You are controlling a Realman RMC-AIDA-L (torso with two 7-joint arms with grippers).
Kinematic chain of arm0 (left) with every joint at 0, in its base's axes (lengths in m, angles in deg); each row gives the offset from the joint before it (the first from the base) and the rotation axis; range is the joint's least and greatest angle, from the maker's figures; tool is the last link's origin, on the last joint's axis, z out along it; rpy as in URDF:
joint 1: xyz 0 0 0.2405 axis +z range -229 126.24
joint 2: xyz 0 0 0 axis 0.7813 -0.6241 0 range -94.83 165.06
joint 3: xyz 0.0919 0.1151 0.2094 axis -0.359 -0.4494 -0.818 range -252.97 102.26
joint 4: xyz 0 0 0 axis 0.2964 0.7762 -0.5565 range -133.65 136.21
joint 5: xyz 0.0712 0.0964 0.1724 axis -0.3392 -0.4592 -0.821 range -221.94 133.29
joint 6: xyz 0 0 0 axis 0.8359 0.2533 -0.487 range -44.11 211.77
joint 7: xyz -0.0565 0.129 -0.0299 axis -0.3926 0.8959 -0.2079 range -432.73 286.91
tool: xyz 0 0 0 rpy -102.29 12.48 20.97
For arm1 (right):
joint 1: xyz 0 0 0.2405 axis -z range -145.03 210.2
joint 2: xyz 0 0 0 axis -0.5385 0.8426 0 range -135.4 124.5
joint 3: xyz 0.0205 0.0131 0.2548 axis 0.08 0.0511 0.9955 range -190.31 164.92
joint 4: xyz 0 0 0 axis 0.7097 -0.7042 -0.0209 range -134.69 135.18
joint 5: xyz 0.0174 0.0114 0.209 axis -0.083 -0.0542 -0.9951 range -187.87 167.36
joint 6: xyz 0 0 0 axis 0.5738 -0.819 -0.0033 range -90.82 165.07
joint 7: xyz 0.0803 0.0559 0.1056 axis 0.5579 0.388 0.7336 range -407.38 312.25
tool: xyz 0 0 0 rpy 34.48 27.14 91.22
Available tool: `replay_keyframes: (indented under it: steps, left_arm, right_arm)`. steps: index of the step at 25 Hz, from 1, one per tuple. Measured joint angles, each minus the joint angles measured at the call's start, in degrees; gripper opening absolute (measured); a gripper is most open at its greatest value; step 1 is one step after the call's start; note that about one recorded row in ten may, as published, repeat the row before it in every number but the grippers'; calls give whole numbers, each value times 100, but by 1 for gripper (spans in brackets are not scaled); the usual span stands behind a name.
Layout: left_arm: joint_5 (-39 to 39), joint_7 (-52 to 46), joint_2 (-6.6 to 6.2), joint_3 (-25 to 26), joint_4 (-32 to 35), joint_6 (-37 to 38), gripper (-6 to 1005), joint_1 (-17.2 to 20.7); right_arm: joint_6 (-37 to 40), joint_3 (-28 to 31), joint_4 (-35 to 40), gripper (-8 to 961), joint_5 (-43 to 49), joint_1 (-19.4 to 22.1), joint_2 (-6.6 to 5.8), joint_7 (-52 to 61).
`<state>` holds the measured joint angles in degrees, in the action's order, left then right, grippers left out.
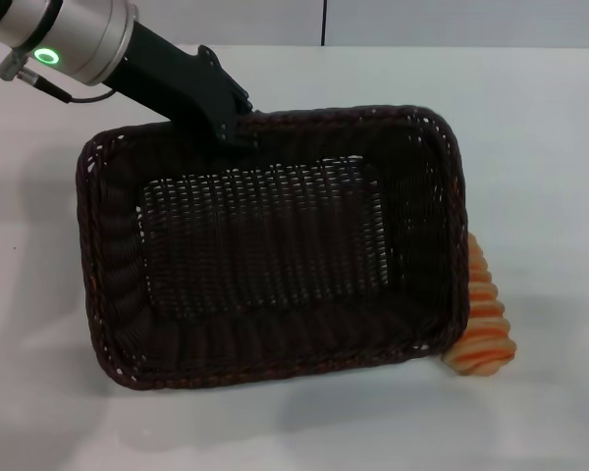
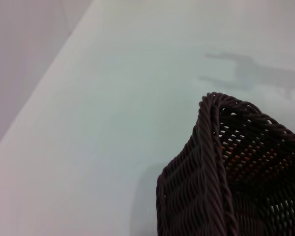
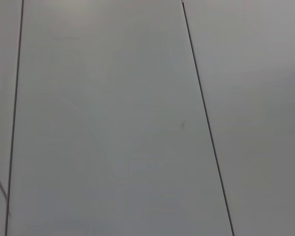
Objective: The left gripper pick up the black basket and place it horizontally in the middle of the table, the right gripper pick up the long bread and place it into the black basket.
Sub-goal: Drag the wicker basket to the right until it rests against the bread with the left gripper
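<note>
The black basket [image 1: 275, 250] is large, dark and woven. It is held tilted over the white table [image 1: 550, 147], its opening facing the head camera. My left gripper [image 1: 228, 126] is shut on the basket's far rim, the arm reaching in from the upper left. The long bread [image 1: 481, 319] lies on the table at the basket's right edge, partly hidden behind it. The left wrist view shows a corner of the basket [image 2: 221, 182] above the table [image 2: 113, 98]. The right gripper is out of view.
The table's far edge runs along the top of the head view, with a grey wall [image 1: 452, 20] behind it. The right wrist view shows only pale panels with dark seams [image 3: 201, 98].
</note>
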<state>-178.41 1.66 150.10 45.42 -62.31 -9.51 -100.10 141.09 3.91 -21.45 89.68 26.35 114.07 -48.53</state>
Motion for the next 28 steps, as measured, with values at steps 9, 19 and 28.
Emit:
replay_keyframes:
  steps: [9, 19, 28]
  left_arm:
    - [-99, 318, -85, 32, 564, 195, 187, -254]
    - [-136, 486, -87, 9, 601, 379, 229, -281]
    - [-126, 644, -45, 54, 480, 710, 628, -311]
  right_arm:
    - [2, -49, -1, 805, -7, 43, 10, 0]
    - [-5, -70, -1, 806, -31, 81, 3, 0]
    - [-1, -70, -1, 805, -31, 87, 1, 0]
